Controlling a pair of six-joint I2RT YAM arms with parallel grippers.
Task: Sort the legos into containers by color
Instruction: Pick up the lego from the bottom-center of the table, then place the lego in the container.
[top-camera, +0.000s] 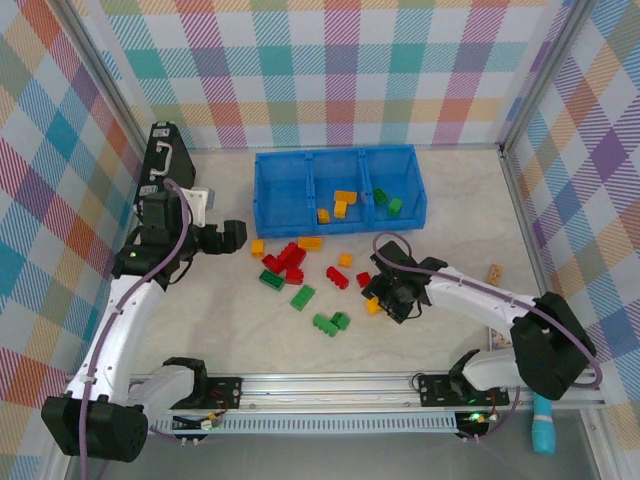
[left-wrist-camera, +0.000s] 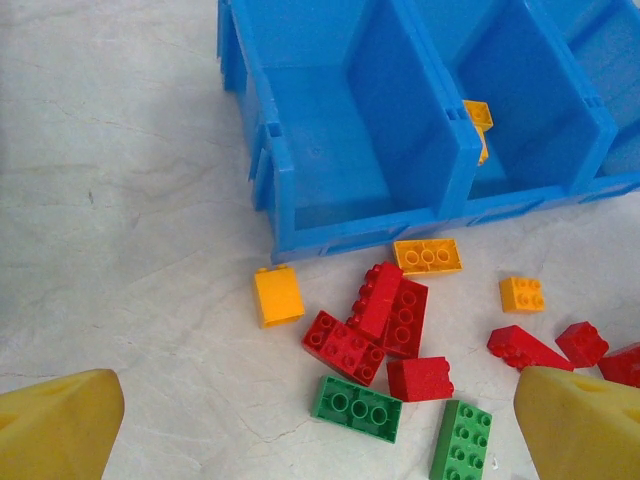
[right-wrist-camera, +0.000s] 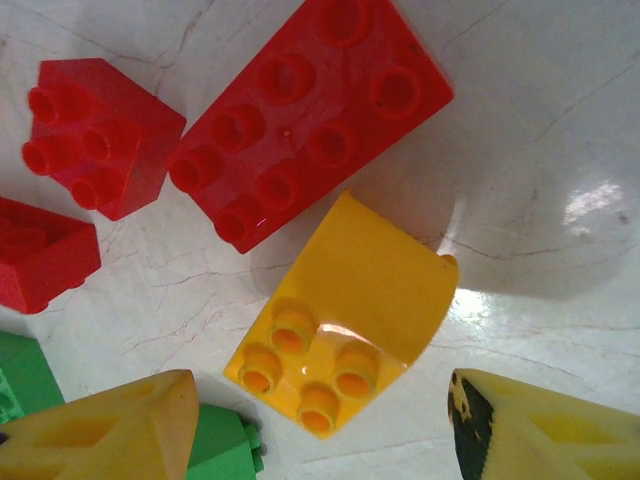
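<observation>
Plainly the sorting was only begun. The blue bin (top-camera: 333, 224) stood at the far side of the table, and its left compartment (top-camera: 285, 188) held nothing, while the middle compartment (top-camera: 340, 172) had a few yellow-orange bricks (top-camera: 344, 200) and the right compartment (top-camera: 397, 172) two green bricks (top-camera: 388, 200). Most of the legos lay loose on the table in front of the bin: a cluster of red bricks (top-camera: 288, 262), several green ones (top-camera: 328, 322) and a few yellow ones (top-camera: 310, 243), so no red had been put away and that colour looked like the largest share left. The right gripper (top-camera: 384, 300) was down at the table over a yellow curved brick (right-wrist-camera: 345, 310), its fingers apart on either side of the brick and not touching it, so I judged it not gripped. The left gripper (top-camera: 232, 236) hung near the left edge of the pile with its jaws wide apart, holding nothing.
</observation>
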